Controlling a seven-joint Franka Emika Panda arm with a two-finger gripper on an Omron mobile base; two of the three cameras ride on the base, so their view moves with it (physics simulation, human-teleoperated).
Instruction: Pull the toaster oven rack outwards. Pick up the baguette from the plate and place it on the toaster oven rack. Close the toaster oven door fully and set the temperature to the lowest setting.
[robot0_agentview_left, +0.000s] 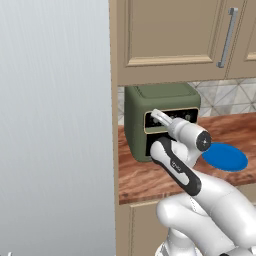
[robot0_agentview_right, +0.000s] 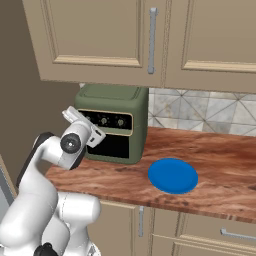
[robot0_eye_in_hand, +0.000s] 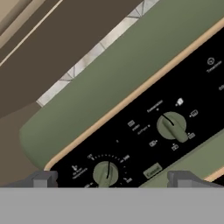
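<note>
Your gripper (robot0_eye_in_hand: 109, 179), fingers spread and grasping nothing, sits low in the hand view straddling the leftmost knob (robot0_eye_in_hand: 106, 173) of the toaster oven (robot0_agentview_right: 117, 107), presumably to turn down temperature.

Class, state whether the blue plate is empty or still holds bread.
Empty: the plate shows bare blue on the counter, right of the toaster oven.

A glossy white arm (robot0_agentview_left: 210, 200) of rounded, bulbous segments, with a black band (robot0_agentview_left: 176, 167) bearing small pale lettering across one link. Dark round caps (robot0_agentview_right: 70, 143) with a small light mark close the joint ends. The white hand carries a gripper (robot0_eye_in_hand: 111, 179) with two small dark grey, blocky finger tips (robot0_eye_in_hand: 43, 178).
</note>
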